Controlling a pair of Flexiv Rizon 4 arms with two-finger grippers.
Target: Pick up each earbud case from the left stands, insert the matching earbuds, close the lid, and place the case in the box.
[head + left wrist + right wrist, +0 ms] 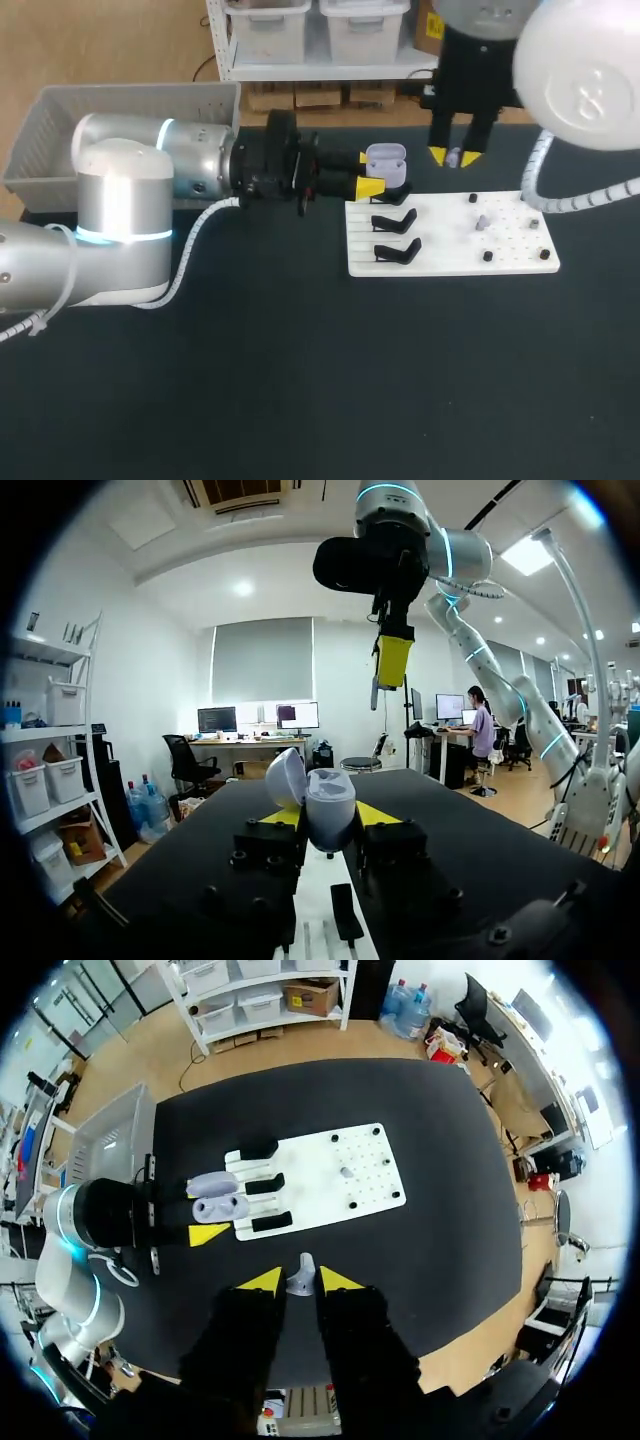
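Observation:
In the head view my left gripper [368,173] is shut on a lavender earbud case [387,160] with its lid open, held just over the back left corner of the white board [450,262]. In the left wrist view the open case [328,806] sits between the yellow tips. My right gripper [454,157] hangs a little to the right of the case and above the board's back edge, shut on a small pale earbud [453,158]. Its own view shows that earbud [301,1276] pinched between the fingertips, high over the table. Another earbud [481,222] rests on the board.
Black stands [395,221] stand empty on the board's left half, and small black pegs [488,256] dot its right half. A grey box [60,120] stands at the table's back left, behind my left arm.

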